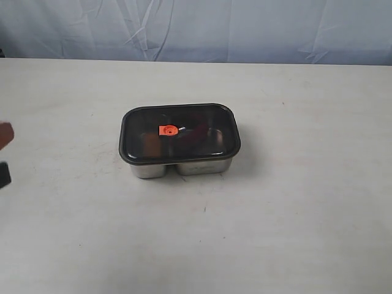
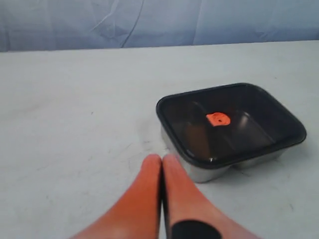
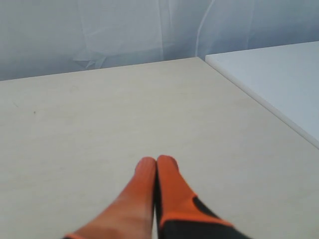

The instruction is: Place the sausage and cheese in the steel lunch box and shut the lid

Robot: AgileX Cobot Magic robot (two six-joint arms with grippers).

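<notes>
The steel lunch box [image 1: 180, 167] [image 2: 199, 172] stands at the middle of the table with the dark translucent lid [image 1: 147, 119] [image 2: 279, 132] seated on it. An orange-red valve tab [image 1: 168, 130] [image 2: 218, 119] sits at the lid's centre. Through the lid a dim reddish shape shows on the right and a brownish one on the left; I cannot make out the sausage or the cheese clearly. My left gripper [image 2: 162, 160] is shut and empty, a short way from the box; only its orange tip [image 1: 5, 135] shows at the exterior view's left edge. My right gripper [image 3: 156, 163] is shut and empty over bare table.
The white table [image 1: 294, 233] spreads all round the box. A wrinkled blue-grey cloth backdrop [image 1: 196, 27] hangs along the far edge. In the right wrist view a second, whiter surface [image 3: 279, 79] adjoins the table.
</notes>
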